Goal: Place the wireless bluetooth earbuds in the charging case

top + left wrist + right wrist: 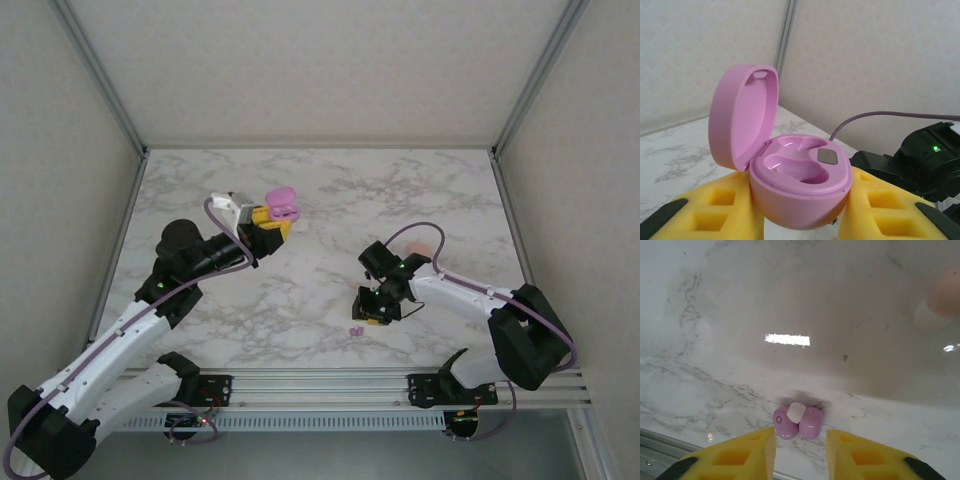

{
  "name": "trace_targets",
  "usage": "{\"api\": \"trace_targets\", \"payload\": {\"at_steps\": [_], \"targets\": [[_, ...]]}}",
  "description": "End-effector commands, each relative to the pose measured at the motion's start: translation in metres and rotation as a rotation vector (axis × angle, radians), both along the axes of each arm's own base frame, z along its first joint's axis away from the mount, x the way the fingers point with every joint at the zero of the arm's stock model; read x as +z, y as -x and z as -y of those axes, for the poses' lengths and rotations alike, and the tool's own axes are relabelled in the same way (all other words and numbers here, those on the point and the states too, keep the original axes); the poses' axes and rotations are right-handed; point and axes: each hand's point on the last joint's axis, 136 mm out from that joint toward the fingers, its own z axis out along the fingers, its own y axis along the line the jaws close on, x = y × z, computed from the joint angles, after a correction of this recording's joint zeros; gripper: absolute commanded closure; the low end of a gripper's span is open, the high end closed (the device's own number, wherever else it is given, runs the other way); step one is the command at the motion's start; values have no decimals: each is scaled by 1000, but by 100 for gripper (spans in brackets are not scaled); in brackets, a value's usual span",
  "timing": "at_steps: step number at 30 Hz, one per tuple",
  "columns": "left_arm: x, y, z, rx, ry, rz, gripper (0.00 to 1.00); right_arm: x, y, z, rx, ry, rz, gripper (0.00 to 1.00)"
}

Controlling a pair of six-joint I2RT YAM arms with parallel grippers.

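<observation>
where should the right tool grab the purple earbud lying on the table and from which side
Probably from above: the purple earbud lies free on the marble table, white tip on top. Close the open right tool on the outer sides of its two rounded lobes, below that tip; they sit in line with the tool's opening.

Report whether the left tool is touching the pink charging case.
Touching. In the left wrist view, the left tool clamps the open pink charging case, its yellow pads pressed against both sides.
</observation>
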Motion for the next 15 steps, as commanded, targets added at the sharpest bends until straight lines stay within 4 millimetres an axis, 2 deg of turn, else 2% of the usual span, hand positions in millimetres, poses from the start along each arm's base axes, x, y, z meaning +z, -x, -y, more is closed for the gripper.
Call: {"api": "trace_targets", "payload": {"at_steps": [1,7,15], "targets": [[3,4,-2,6,4,21,80,-8,12,1,-2,10,-62,68],[3,3,-2,8,1,20,80,-17,23,-5,40,33,-94,68],[1,3,-3,10,-8,16,80,-20,21,0,41,77,-80,71]]}}
